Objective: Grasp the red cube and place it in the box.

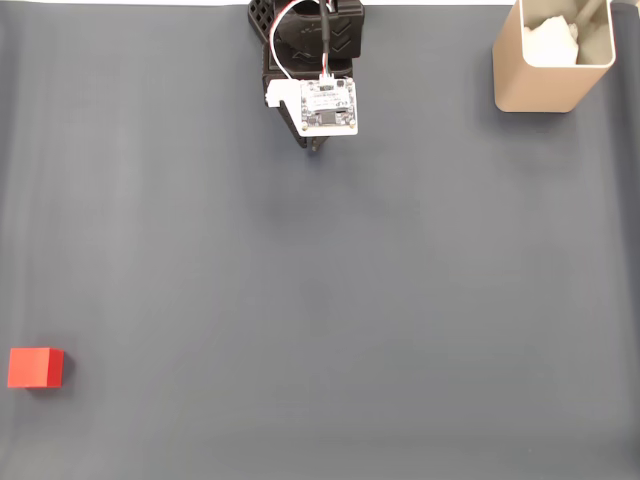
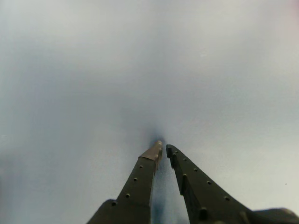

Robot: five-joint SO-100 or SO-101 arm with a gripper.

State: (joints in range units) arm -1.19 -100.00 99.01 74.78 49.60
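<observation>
Jaws nearly together and empty, the gripper (image 2: 163, 148) hangs over the dark mat (image 1: 320, 300). In the fixed view, the red cube (image 1: 36, 367) sits far lower left; the box (image 1: 545, 85) stands upper right.

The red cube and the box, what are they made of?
The red cube looks like painted wood or foam: flat matte colour, sharp edges, no shine. The box looks like thin smooth plastic, perhaps card: tan walls, rounded corners. Neither is certain.
</observation>
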